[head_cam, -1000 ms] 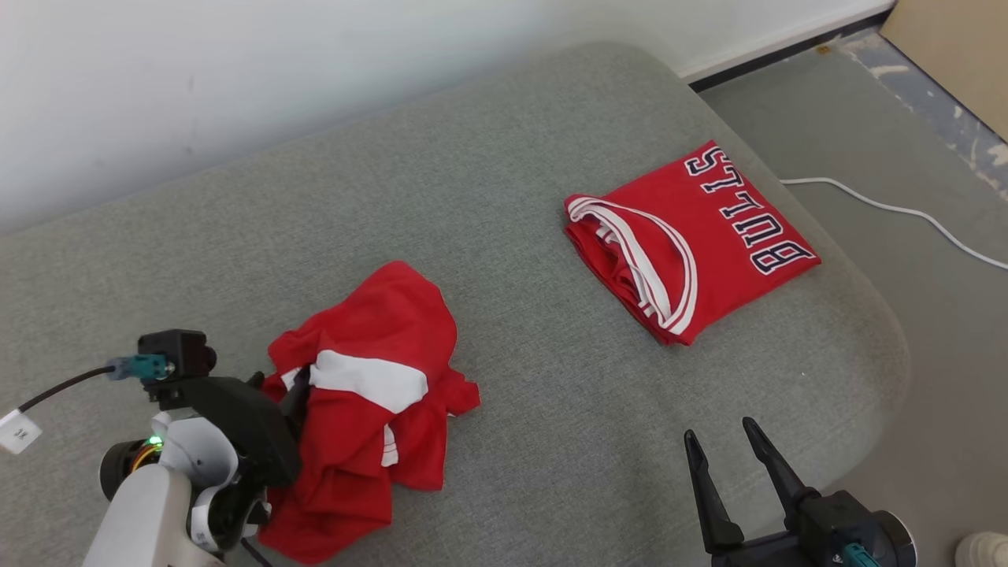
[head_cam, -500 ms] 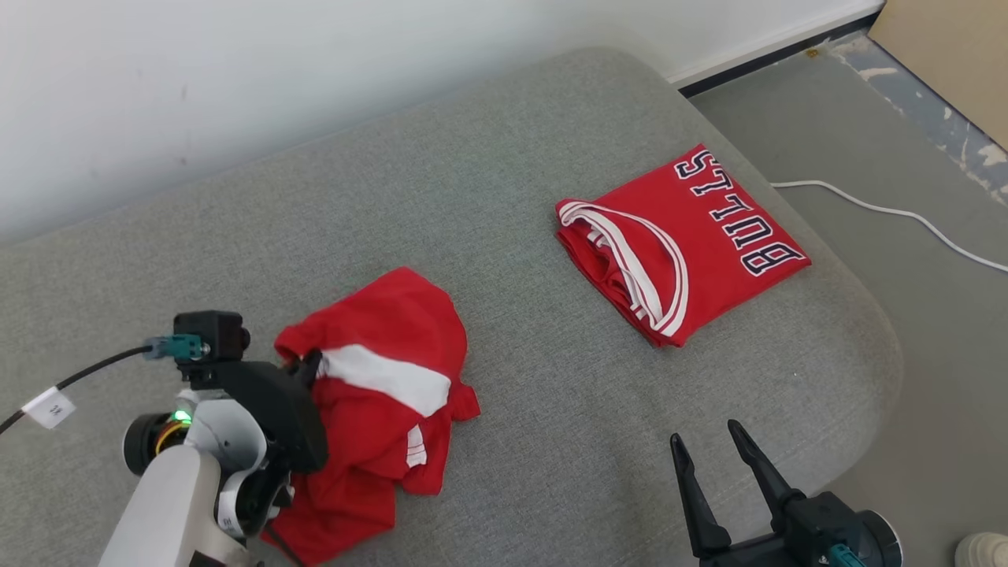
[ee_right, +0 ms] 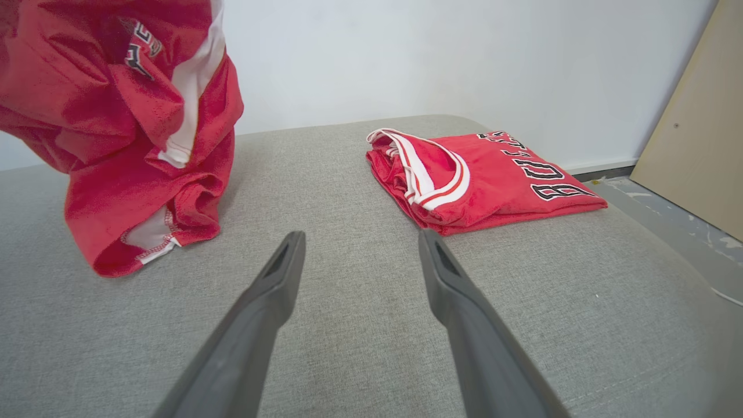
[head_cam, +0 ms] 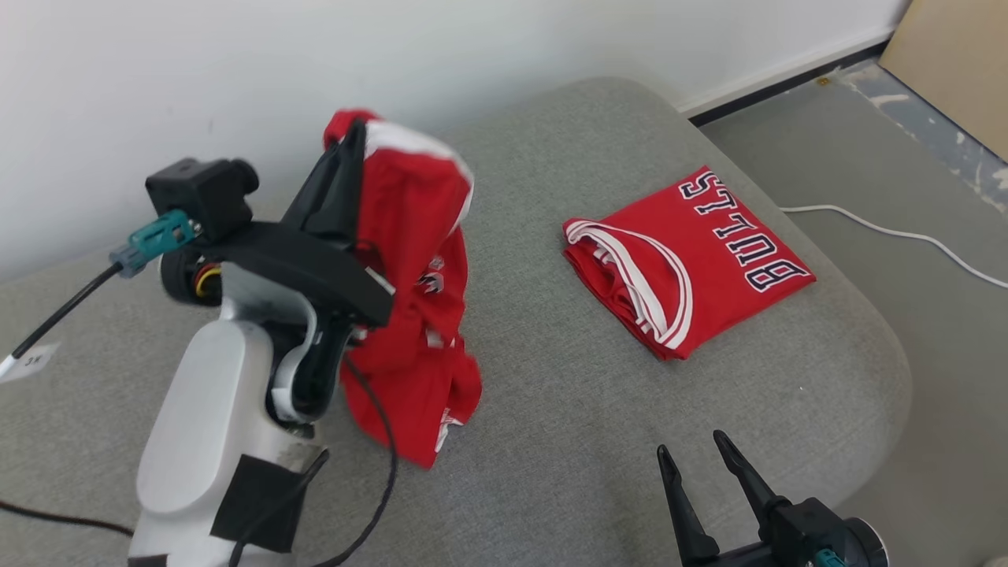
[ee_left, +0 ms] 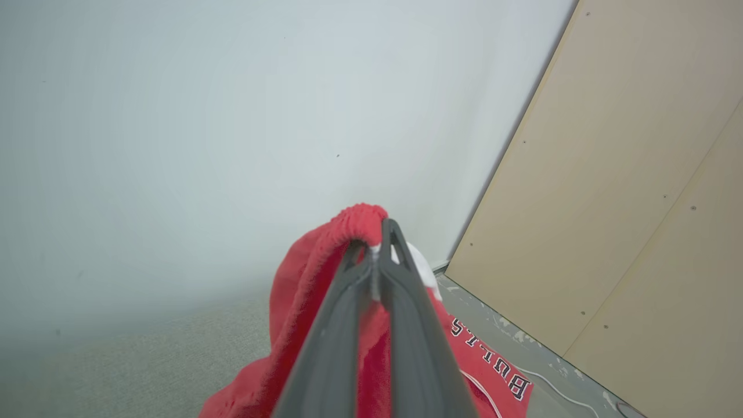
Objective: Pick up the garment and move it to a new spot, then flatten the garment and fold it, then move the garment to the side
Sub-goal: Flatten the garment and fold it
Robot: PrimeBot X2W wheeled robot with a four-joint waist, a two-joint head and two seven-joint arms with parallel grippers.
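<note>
Loosely bunched red garment (head_cam: 417,236), pinched in left hand (ee_left: 374,238), woven grey cushion (head_cam: 598,409)

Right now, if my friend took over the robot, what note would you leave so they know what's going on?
Left gripper: fingers shut on the crumpled red garment, holding it up over the left part of the grey cushion. I cannot tell if its lower end is off the cushion.
Right gripper: open and empty, low near the cushion's front edge.
Folded red Bulls jersey: lying on the cushion's right part, apart from both grippers.
Done: garment picked up.
Left: set it down at a new spot, flatten it, fold it, move it aside.
</note>
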